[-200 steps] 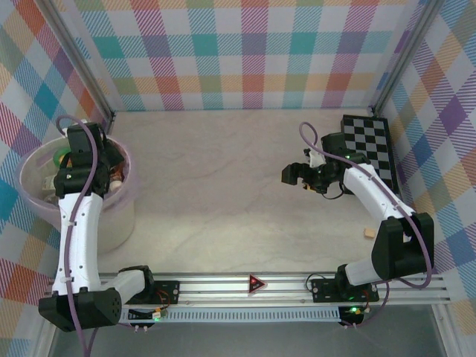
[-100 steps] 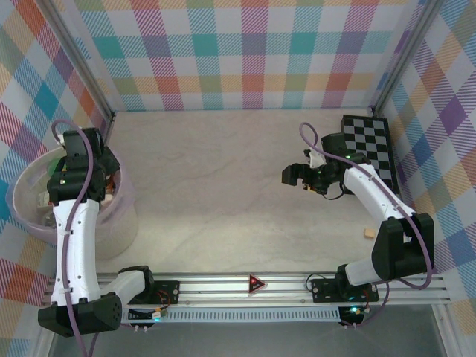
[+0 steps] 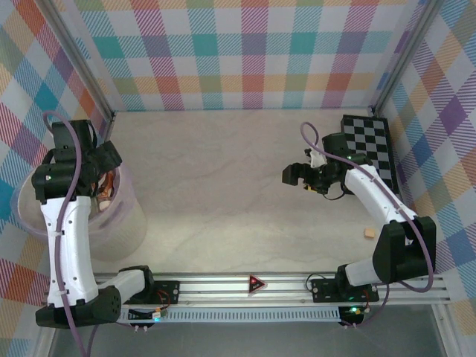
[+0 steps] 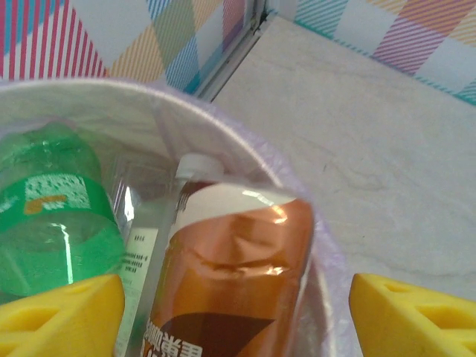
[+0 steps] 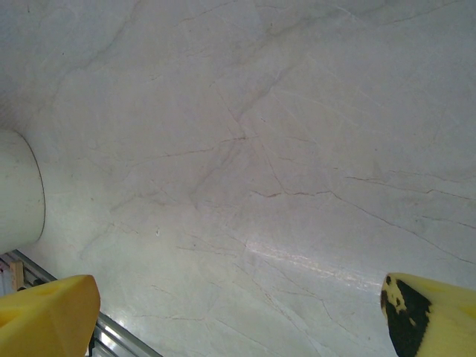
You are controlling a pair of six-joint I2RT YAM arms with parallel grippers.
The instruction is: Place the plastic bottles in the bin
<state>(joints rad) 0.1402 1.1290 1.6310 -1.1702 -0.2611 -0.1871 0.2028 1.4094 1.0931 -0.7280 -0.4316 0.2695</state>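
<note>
Left tool (image 4: 236,316) sits over the bin (image 4: 249,145), fingers spread and clear of the brown-orange bottle (image 4: 238,253) on both sides, so it's released. Reads as a drop just made. That bottle lies inside, against the rim, beside the green bottle (image 4: 52,216). Right tool (image 5: 242,312) is wide open and empty above bare worktop (image 5: 245,149), near the checkerboard (image 3: 368,145); parked, I'd guess. Versus a second ago: left arm has swung toward the left wall and its tool has opened. Right arm unchanged.
</note>
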